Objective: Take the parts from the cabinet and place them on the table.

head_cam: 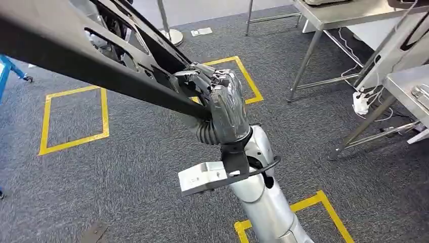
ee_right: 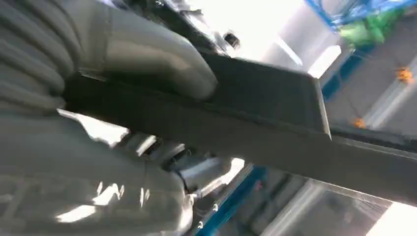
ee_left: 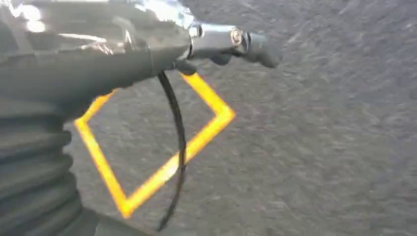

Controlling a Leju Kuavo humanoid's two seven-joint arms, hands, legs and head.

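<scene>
Grey carpet (head_cam: 152, 167) marked with yellow tape squares (head_cam: 73, 119), seen from the head view; steel table legs (head_cam: 308, 61) and a table edge (head_cam: 404, 83) at two to three o'clock, with white cables (head_cam: 361, 101) trailing beneath.

Long black part (head_cam: 86, 55), a moulded panel with cut-outs, spanning from ten o'clock down to centre frame, carried clear of the floor and well apart from any table top. Right hand (head_cam: 222, 98) at centre, fingers wrapped over the panel's lower end, thumb clamped against its flat face in the right wrist view (ee_right: 147, 59); grasp judged firm, panel edge (ee_right: 275, 123) running out beyond the palm. Silver right forearm (head_cam: 263, 197) rising from six o'clock, with a white bracket (head_cam: 202, 177) at the wrist.

Left hand (ee_left: 98, 54) blurred in the left wrist view, hanging over carpet and a yellow square (ee_left: 162, 147); dark fingertips (ee_left: 260, 54) extended with nothing seen between them, though blur prevents certainty, so finger state cannot be told.

Progress, as a judgement: part already out of the cabinet and in transit; cabinet itself unlocated. Remaining: approach to the steel table at two o'clock, lowering of the panel flat onto it, release, then any further parts.
</scene>
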